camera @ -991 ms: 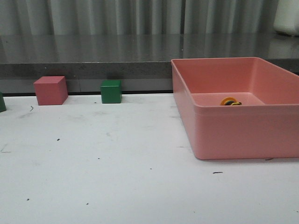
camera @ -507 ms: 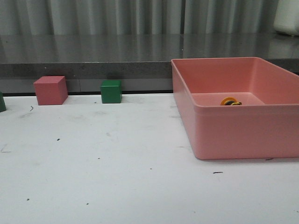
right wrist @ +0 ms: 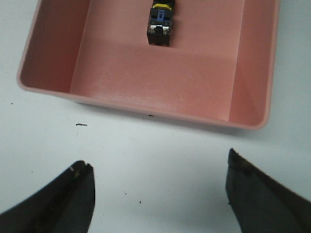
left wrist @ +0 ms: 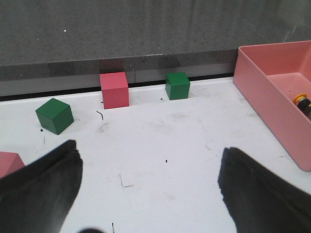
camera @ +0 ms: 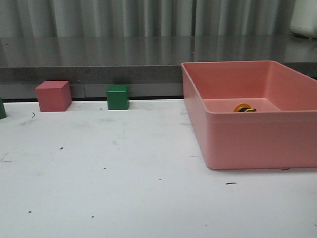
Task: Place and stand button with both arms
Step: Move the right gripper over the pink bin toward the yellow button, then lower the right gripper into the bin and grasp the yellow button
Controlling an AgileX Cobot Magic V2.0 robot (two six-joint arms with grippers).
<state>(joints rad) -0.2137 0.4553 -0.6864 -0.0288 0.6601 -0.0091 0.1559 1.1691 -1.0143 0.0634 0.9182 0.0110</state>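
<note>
The button (camera: 244, 107) lies on its side on the floor of the pink bin (camera: 247, 144), its yellow-orange cap just showing over the near wall. In the right wrist view the button (right wrist: 160, 22) shows its black body, blue band and yellow cap inside the bin (right wrist: 146, 104). My right gripper (right wrist: 158, 182) is open over bare table in front of the bin, nothing between its fingers. My left gripper (left wrist: 150, 167) is also open over the white table, with the button (left wrist: 302, 99) at the far edge of its view. Neither arm appears in the front view.
A red cube (camera: 53, 95) and a green cube (camera: 118, 97) stand along the table's back edge, under a grey ledge. Another green cube (left wrist: 54, 115) and a red cube's corner (left wrist: 9, 162) lie on the left side. The white table (camera: 124, 173) spreads in front.
</note>
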